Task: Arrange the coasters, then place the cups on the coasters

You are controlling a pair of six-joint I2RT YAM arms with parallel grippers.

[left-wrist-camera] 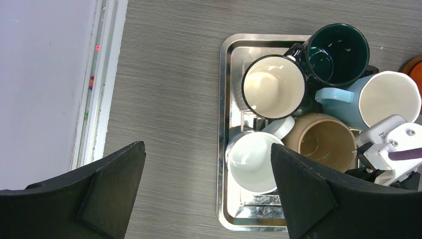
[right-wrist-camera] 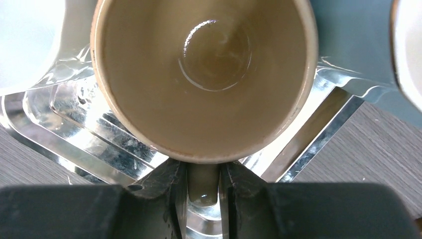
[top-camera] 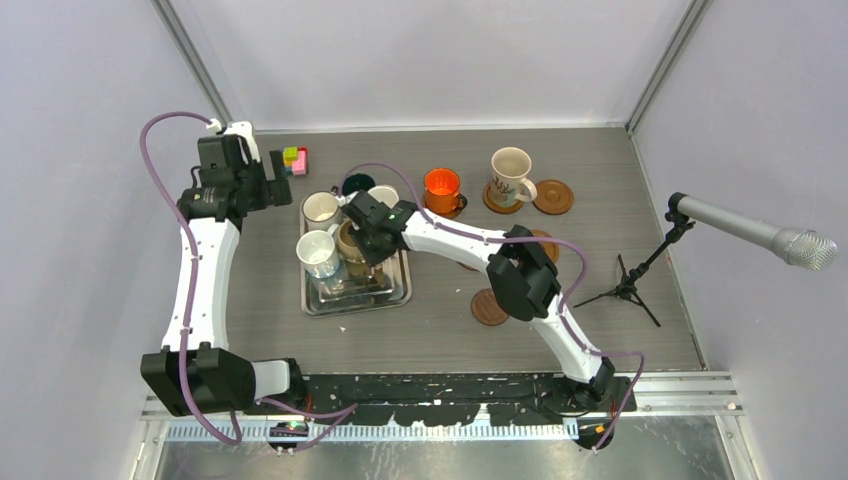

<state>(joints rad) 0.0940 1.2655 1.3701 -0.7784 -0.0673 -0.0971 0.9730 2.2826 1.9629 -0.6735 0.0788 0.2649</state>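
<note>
Right wrist view: the right gripper (right-wrist-camera: 204,196) pinches the handle of the tan mug (right-wrist-camera: 204,74) at bottom centre; the mug stands in the silver tray (right-wrist-camera: 74,124). Hemmed in by the white mug (left-wrist-camera: 251,159), it likely needs a straight, level lift before swinging toward the free coaster (top-camera: 489,307), lower right overhead. The left gripper (left-wrist-camera: 207,149) hangs spread wide, empty.

On the grey table (top-camera: 430,335) lies a silver tray (top-camera: 372,301), coloured blocks (top-camera: 295,160) just beyond its far-left corner, a microphone (top-camera: 760,232) on a black tripod (top-camera: 628,290) well to its right.
</note>
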